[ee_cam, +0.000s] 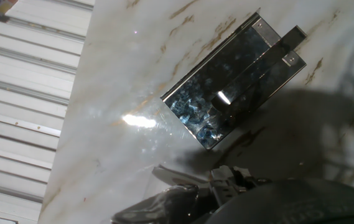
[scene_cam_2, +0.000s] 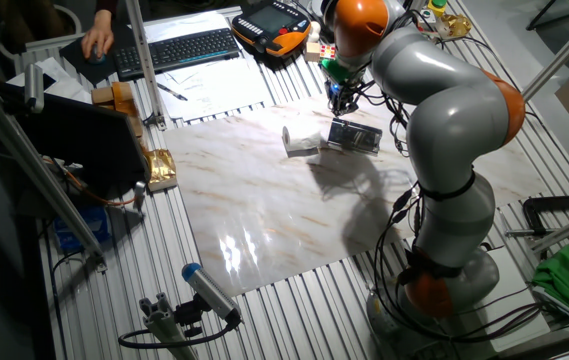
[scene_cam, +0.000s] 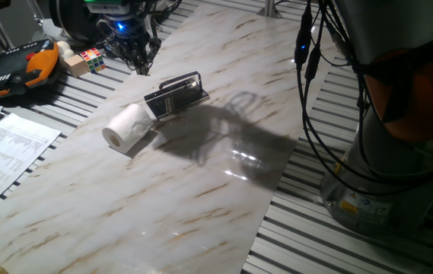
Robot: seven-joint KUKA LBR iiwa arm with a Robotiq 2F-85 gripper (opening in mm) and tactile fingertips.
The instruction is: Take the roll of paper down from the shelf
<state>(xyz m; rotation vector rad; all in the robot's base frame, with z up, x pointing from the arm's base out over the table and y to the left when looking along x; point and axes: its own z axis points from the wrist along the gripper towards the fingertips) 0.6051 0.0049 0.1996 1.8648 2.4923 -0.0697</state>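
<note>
- On the marbled worktop (scene_cam: 201,190), one roll of paper (scene_cam: 128,128) lies on its side, its hollow core facing the camera in one fixed view, touching or just beside the low end of the shelf (scene_cam: 176,95).
- Judging by how things lie, the roll is already off the shelf; the task looks done or nearly so.
- One shelf is visible: a small black rack with a silver wire rail, sitting flat on the worktop. The hand view shows its dark tray empty, with glare on the metal.
- One tool (scene_cam: 136,55) hangs above the far edge of the worktop, well apart from the roll and holding nothing; whether its fingers are parted or together cannot be told from these pictures.
- The other fixed view shows the single arm reaching over the shelf (scene_cam_2: 354,136) with the roll (scene_cam_2: 301,141) beside it.
- Handling, as a judgement: the roll should be light and soft, crushing under a hard squeeze, and free to roll away on the smooth slab. A gentle pinch across its curved sides, or one finger inside the core, looks the safest hold.
- Beyond the slab, one coloured puzzle cube (scene_cam: 92,58), one black-and-orange case (scene_cam: 18,68) and printed sheets (scene_cam: 7,152) rest on the slatted surface.
</note>
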